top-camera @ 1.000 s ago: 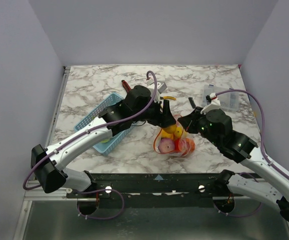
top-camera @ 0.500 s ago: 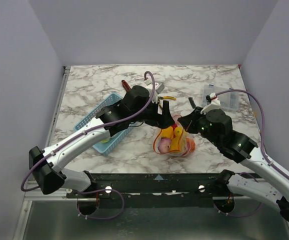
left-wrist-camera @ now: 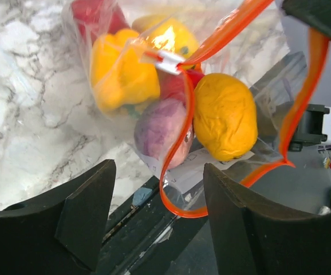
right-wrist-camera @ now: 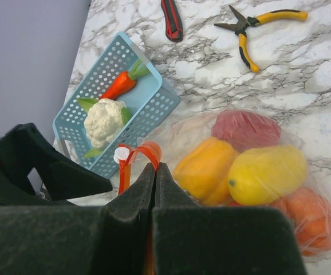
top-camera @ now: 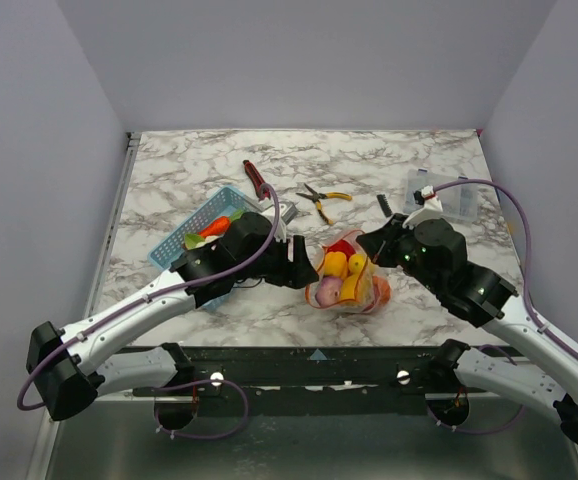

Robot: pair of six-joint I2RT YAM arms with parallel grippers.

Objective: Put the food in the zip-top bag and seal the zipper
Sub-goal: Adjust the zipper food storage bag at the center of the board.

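Note:
The zip-top bag (top-camera: 349, 283) lies at the table's front middle and holds several toy foods: a yellow pepper (left-wrist-camera: 122, 71), a purple onion (left-wrist-camera: 162, 132), a yellow-orange fruit (left-wrist-camera: 225, 114) and a red one (right-wrist-camera: 245, 129). Its orange-red zipper (left-wrist-camera: 174, 192) loops open, with a white slider (left-wrist-camera: 168, 60). My right gripper (top-camera: 367, 243) is shut on the zipper strip (right-wrist-camera: 148, 152) at the bag's right side. My left gripper (top-camera: 304, 272) is open and empty, just left of the bag; its fingers (left-wrist-camera: 79, 212) stand wide apart. A carrot (right-wrist-camera: 119, 86) and a cauliflower (right-wrist-camera: 103, 119) lie in the basket.
A blue basket (top-camera: 194, 225) stands left of the bag, partly under my left arm. A red-handled knife (top-camera: 254, 178) and yellow-handled pliers (top-camera: 321, 198) lie behind the bag. A clear compartment box (top-camera: 447, 196) sits at the back right. The table's front edge is just below the bag.
My left arm has drawn back to the near left, away from the bag's top, uncovering the basket, knife and pliers. The right gripper has kept its hold on the zipper.

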